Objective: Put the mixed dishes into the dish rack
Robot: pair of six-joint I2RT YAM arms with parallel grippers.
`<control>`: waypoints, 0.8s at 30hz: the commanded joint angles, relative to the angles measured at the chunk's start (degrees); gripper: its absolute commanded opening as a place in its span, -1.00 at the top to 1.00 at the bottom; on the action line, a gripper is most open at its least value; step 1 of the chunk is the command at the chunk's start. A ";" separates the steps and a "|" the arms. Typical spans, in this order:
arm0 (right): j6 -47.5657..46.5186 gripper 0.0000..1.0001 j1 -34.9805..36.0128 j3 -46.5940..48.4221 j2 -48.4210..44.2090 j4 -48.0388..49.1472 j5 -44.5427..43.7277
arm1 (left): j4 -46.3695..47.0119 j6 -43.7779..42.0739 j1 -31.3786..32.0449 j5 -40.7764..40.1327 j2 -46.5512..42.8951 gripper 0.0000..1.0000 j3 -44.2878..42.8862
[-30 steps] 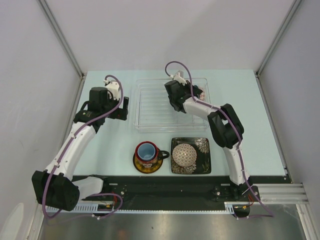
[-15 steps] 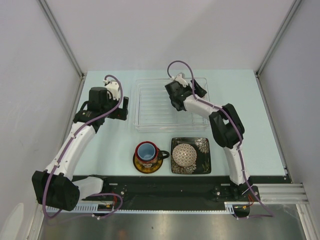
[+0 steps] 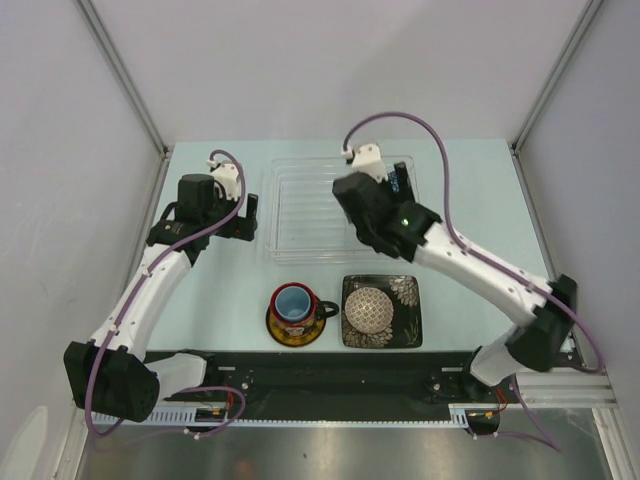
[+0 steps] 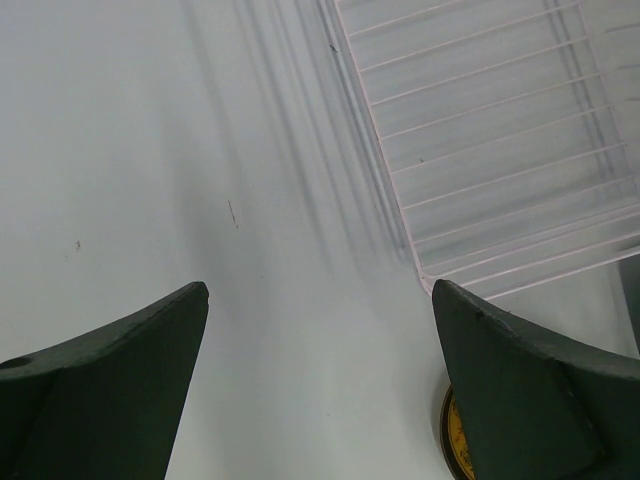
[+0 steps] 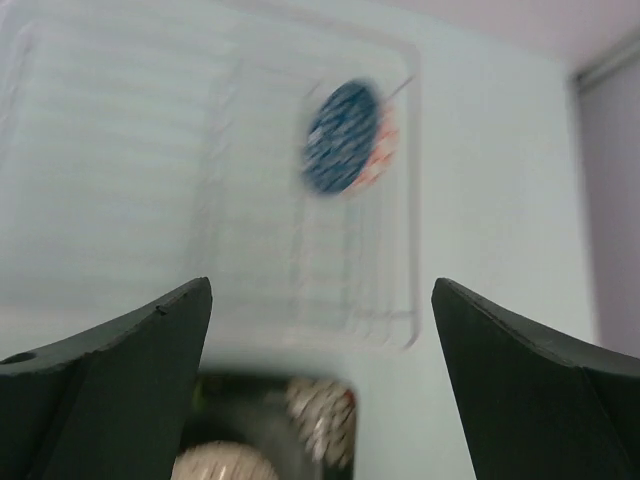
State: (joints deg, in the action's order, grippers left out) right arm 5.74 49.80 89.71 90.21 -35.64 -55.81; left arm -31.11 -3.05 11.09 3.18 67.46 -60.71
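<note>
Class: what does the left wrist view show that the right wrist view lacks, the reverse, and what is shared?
Left wrist only: the edge of the yellow saucer near a corner of the dish rack. Right wrist only: a blurred blue-patterned dish inside the rack, and the flowered plate. Shared: the rack, the table, and open fingers, of the left gripper or the right gripper.

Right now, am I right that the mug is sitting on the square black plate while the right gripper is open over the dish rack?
Not quite. The mug sits on the round yellow-and-dark saucer, not on the square black plate beside it; the top external view shows this. The right gripper is indeed open over the dish rack.
</note>
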 commanded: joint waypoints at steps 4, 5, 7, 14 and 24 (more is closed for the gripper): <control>31.69 -0.64 2.93 -22.37 -20.85 -14.81 35.93 | -0.09 0.50 -0.37 0.51 0.30 -0.99 -0.99; 34.75 -0.64 3.19 -24.91 -23.57 -15.51 36.99 | -0.09 0.50 -0.37 0.69 0.22 -0.98 -1.17; 36.71 -0.61 4.94 -26.60 -25.52 -17.62 36.74 | -0.26 0.76 -0.37 0.77 0.13 -0.99 -1.61; 42.33 -0.55 5.22 -33.18 -26.67 -17.54 41.47 | -1.23 1.11 -0.37 0.69 -0.05 -0.98 -2.57; 49.63 -0.36 5.22 -39.26 -21.41 -11.39 40.69 | -1.23 0.50 -0.46 -0.02 -0.31 -0.99 -2.57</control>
State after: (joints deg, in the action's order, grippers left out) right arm 50.92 54.78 51.94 66.59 -50.68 -15.07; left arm -32.77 -3.03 11.07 3.18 67.66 -60.88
